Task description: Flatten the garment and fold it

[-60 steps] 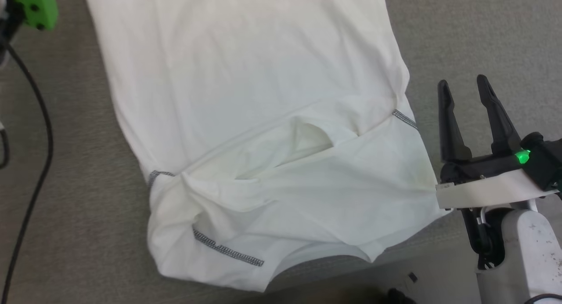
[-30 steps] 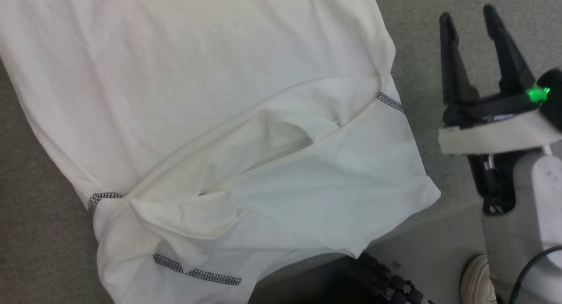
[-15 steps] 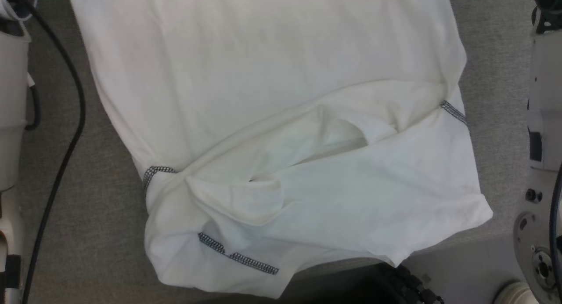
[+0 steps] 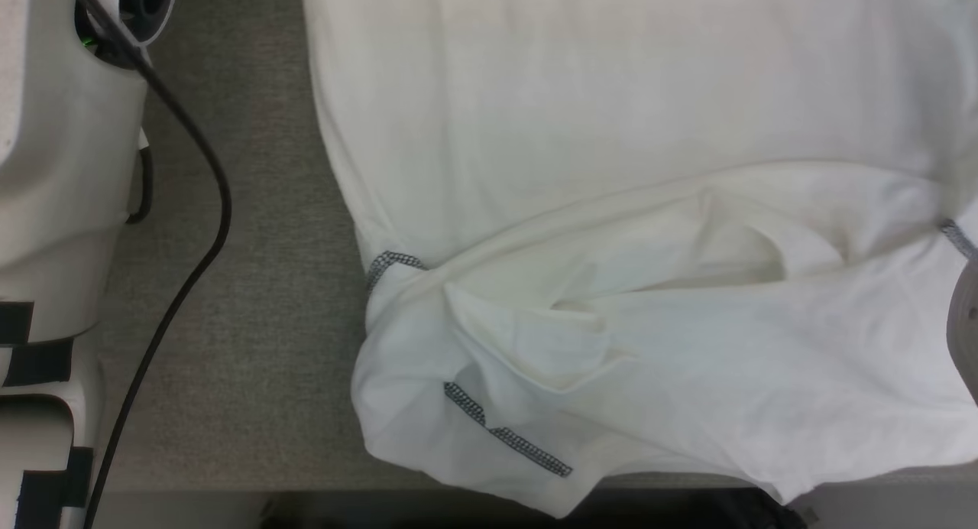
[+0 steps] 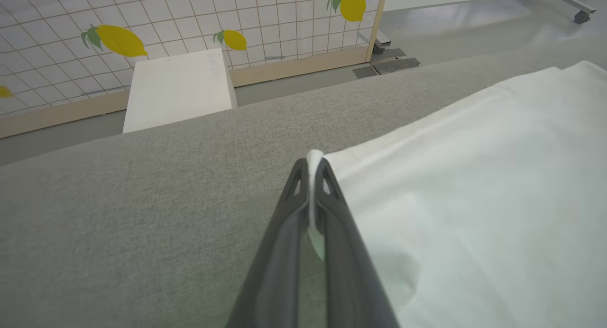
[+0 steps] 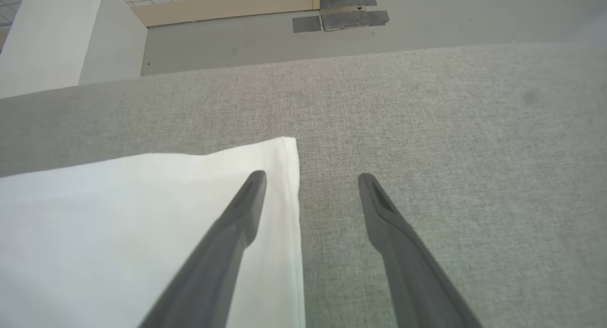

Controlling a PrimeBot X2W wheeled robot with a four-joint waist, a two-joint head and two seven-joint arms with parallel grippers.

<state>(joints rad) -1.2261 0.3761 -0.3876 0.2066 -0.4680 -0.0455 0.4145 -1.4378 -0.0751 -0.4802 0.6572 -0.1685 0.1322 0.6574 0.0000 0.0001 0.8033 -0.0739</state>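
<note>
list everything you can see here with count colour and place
garment: one, white with grey stitched seams, spread on the surface, near end rumpled
surface: one, grey fabric, under the garment
box: one, white, beyond the surface's far edge
lemon panel: one, white grid with yellow lemons, behind the box
cable: one, black, over the surface left of the garment
left arm: one, pale, beside the cable
left pincer: one, dark, shut on a garment corner
right pincer: one, dark, open, astride a garment edge
</note>
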